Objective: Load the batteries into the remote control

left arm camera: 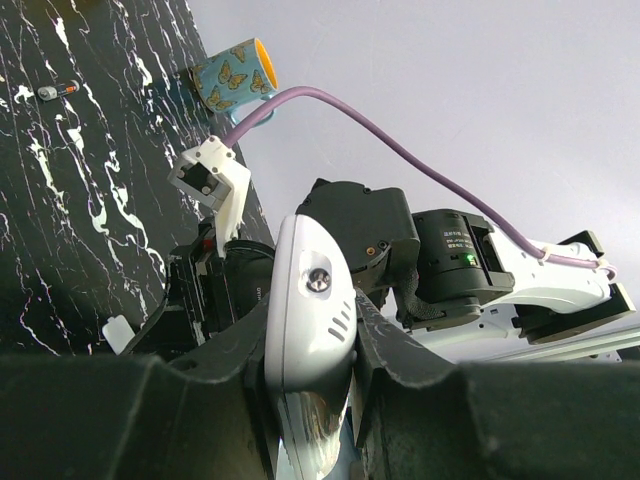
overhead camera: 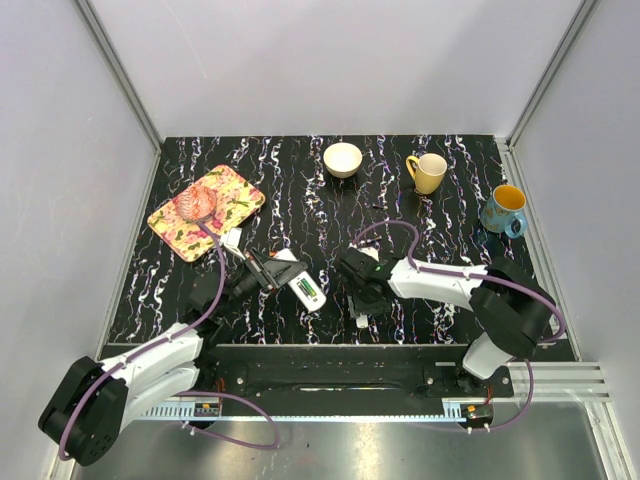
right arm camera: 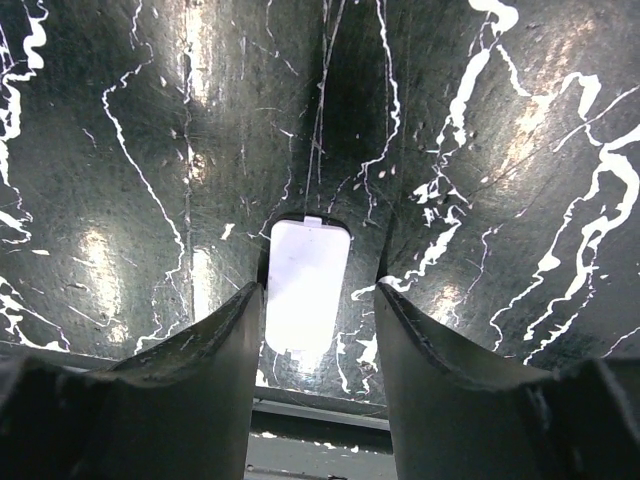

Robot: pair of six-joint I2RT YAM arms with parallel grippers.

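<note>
Two arms [overhead camera: 440,280] angled inward — left gripper [left arm camera: 308,335], clamping remote [overhead camera: 307,290]

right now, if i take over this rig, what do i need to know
Left gripper: shut on the remote control, clamped at one end.
Right gripper: open, low over the table, jaws either side of a small white piece, likely the battery cover; not gripping.
Done: green of the batteries shows in the remote's open bay; how many, cannot tell.
To do: probably grasp the white piece and fit it. A small cylinder lies loose on the table; check whether it is a battery.
</note>
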